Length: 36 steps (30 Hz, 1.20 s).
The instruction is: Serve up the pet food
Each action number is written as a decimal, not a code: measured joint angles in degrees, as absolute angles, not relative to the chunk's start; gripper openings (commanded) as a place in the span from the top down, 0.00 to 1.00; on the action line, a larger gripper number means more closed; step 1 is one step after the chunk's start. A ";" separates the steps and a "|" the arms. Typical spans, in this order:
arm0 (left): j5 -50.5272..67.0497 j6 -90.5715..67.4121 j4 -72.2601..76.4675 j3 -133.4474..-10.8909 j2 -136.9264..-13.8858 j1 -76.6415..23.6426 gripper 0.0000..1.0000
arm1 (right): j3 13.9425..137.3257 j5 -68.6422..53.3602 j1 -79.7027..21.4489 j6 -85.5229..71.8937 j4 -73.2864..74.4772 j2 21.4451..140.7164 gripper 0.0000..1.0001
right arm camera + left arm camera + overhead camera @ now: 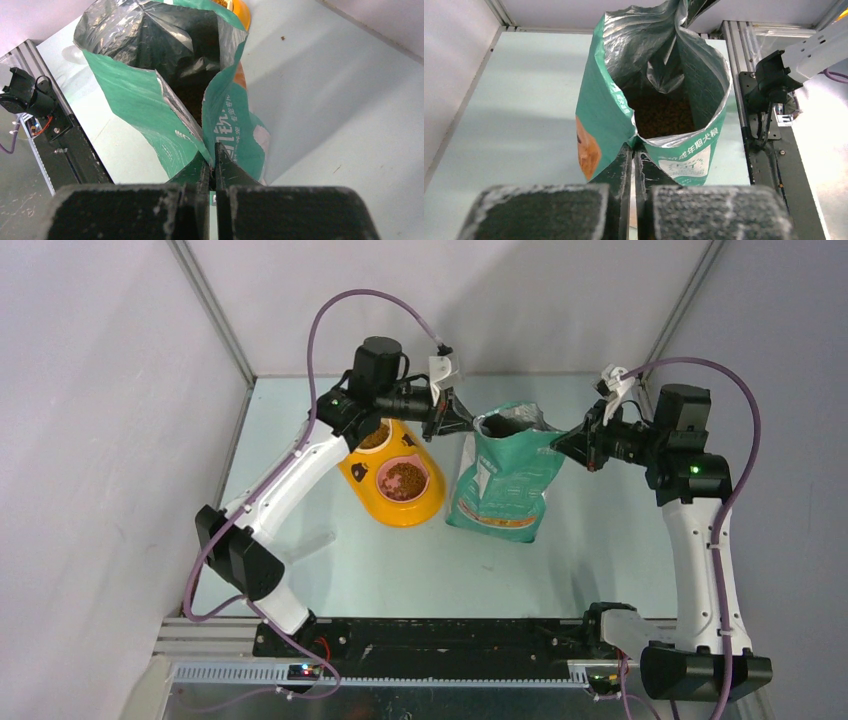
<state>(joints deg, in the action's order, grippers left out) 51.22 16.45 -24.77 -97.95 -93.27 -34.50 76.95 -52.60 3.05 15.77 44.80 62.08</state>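
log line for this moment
left gripper: shut on pouch rim | right gripper: shut on pouch rim | pouch: open, pet food inside | feeder: has food

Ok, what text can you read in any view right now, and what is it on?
"成年期犬粮": on the pouch, just under its rim, in the left wrist view.
White panel below that line: print too small to read.
White characters on the pouch in the right wrist view: creased, not readable.
Nothing else is legible.

The green-and-white pouch is silver-lined, the pet food brown, the feeder yellow.
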 measured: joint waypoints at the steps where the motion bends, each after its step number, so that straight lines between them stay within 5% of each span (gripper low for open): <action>1: 51.20 16.58 -24.99 -98.06 -93.25 -34.24 1.00 | 77.06 -52.31 3.09 15.38 44.75 62.08 1.00; 13: 51.37 6.17 -19.09 -92.25 -88.84 -26.81 1.00 | 82.32 -45.17 3.86 14.59 49.10 64.86 1.00; 14: 51.59 5.41 -18.11 -91.85 -88.40 -26.92 0.95 | 82.37 -44.99 3.86 14.35 49.01 64.97 0.97; 15: 51.96 4.58 -17.43 -91.59 -88.07 -27.24 0.85 | 82.37 -44.95 3.88 14.02 48.90 65.04 0.85; 16: 52.38 4.16 -17.02 -91.59 -87.96 -27.55 0.65 | 82.37 -44.97 3.88 13.89 48.88 65.04 0.76; 18: 53.12 3.99 -16.23 -91.59 -87.94 -28.42 0.46 | 82.50 -45.06 3.90 13.52 48.93 65.04 0.59; 22: 53.23 8.03 -19.77 -91.61 -87.96 -30.35 0.33 | 85.76 -46.02 4.47 14.55 49.25 64.95 0.44; 27: 53.80 15.84 -26.92 -94.63 -90.02 -31.40 0.30 | 86.96 -48.29 4.27 17.26 50.15 63.24 0.33; 36: 57.34 22.92 -31.07 -100.82 -95.46 -33.41 0.31 | 89.25 -47.11 -2.50 25.30 56.23 66.37 0.28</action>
